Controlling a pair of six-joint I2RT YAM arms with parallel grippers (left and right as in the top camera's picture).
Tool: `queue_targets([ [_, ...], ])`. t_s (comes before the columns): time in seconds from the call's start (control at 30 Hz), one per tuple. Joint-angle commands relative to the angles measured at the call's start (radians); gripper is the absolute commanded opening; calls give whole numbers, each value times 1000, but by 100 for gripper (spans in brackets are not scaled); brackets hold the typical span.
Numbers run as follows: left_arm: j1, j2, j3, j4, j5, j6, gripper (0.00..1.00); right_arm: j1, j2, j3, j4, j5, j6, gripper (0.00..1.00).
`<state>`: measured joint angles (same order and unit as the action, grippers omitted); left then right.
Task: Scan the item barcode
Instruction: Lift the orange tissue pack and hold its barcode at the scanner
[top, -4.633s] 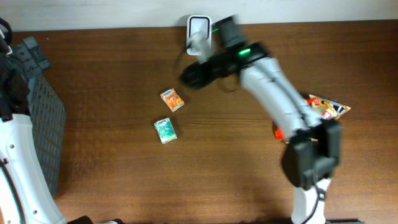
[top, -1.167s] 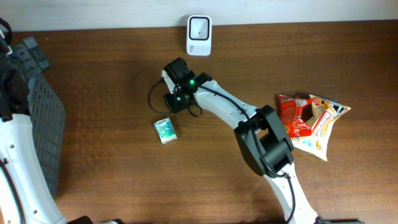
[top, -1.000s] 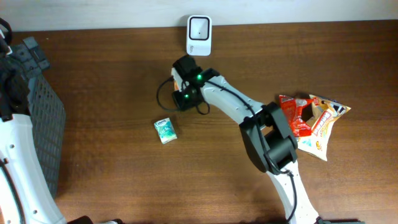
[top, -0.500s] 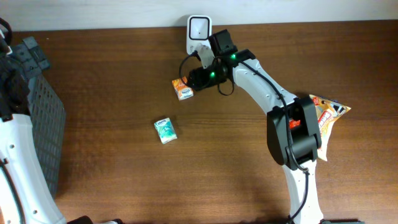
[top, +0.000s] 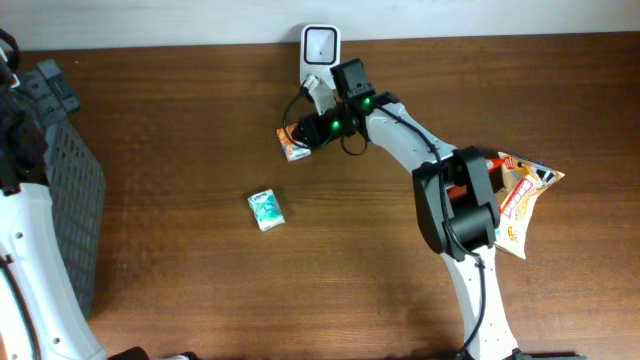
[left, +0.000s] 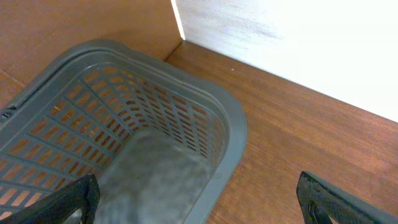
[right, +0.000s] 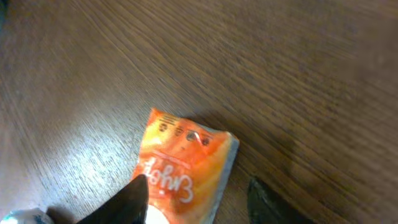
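Observation:
An orange snack packet (top: 291, 144) lies on the wooden table just below and left of the white scanner (top: 320, 45). My right gripper (top: 303, 134) hovers over it. In the right wrist view the packet (right: 186, 168) sits between the fingers of the right gripper (right: 196, 183). The left fingertip (right: 134, 196) overlaps the packet's edge, and a gap of bare wood separates the packet from the right fingertip (right: 267, 202). No barcode shows on the printed face. My left gripper (left: 202, 205) stands wide open above the rim of the grey basket (left: 230, 124), holding nothing.
A green packet (top: 266, 210) lies lower left of the orange one. Two larger snack bags (top: 520, 190) rest at the right, partly behind the right arm. The grey basket (top: 60, 170) occupies the far left by the left arm (top: 20, 250).
The right arm came down to the orange packet near the scanner. In the last half second the packet stayed put and the arm shifted slightly.

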<state>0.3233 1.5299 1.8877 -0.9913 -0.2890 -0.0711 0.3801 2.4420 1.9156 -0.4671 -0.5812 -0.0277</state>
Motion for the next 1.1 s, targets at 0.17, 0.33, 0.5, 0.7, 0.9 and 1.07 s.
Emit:
queue_targets([
  [0.17, 2, 0, 2, 1, -3, 9, 99, 6, 56, 13, -35, -41, 71, 18],
  [0.33, 2, 0, 2, 1, -3, 9, 99, 0, 55, 14, -63, -123, 71, 4],
  [0.5, 2, 0, 2, 2, -3, 9, 99, -54, -5, 27, -82, -295, 187, 4],
  [0.7, 2, 0, 2, 1, -3, 9, 99, -122, -122, 33, -184, -495, 206, 4],
  [0.9, 2, 0, 2, 1, -3, 9, 99, -192, -151, 34, -42, -818, 420, 4],
  [1.07, 2, 0, 2, 2, -3, 9, 99, -211, -155, 34, 119, -889, 592, 4],
])
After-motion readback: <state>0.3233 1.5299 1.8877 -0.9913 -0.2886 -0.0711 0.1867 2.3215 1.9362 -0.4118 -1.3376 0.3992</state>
